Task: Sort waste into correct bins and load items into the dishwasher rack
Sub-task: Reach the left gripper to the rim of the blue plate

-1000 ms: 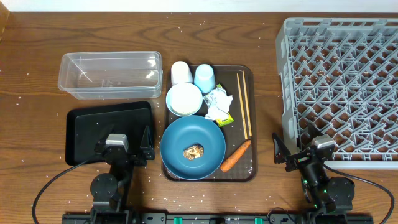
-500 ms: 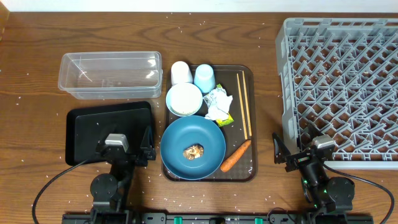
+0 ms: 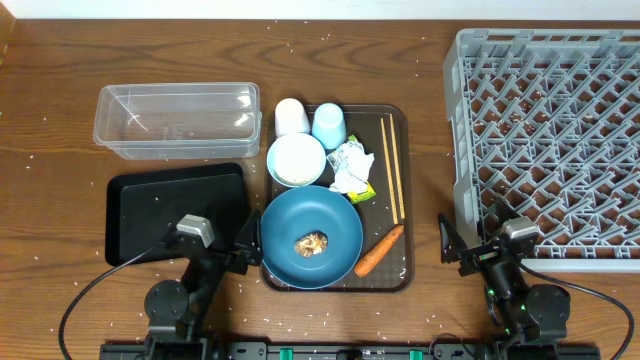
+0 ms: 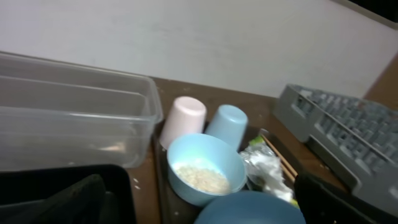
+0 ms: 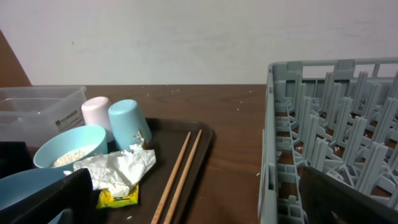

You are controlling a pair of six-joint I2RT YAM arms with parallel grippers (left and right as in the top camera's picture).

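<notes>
On the brown serving tray (image 3: 398,118) lie a blue plate (image 3: 330,215) with a brown food lump (image 3: 312,243), an orange carrot (image 3: 379,250), a crumpled wrapper (image 3: 351,166), a light-blue bowl (image 3: 296,160) with rice (image 4: 200,178), a white-pinkish cup (image 3: 291,117), a light-blue cup (image 3: 329,125) and chopsticks (image 3: 393,168). My left gripper (image 3: 236,250) is open and empty between the black tray (image 3: 150,200) and the plate's left edge. My right gripper (image 3: 468,250) is open and empty at the front left corner of the grey rack (image 3: 550,140).
A clear tub (image 3: 178,120) stands behind the black tray. Loose rice grains are scattered over the wooden table. In the right wrist view the wrapper (image 5: 118,171) and chopsticks (image 5: 180,168) lie ahead to the left, with the rack wall (image 5: 273,137) to the right.
My left gripper has swung to the right, toward the blue plate. The right arm and all objects have not moved.
</notes>
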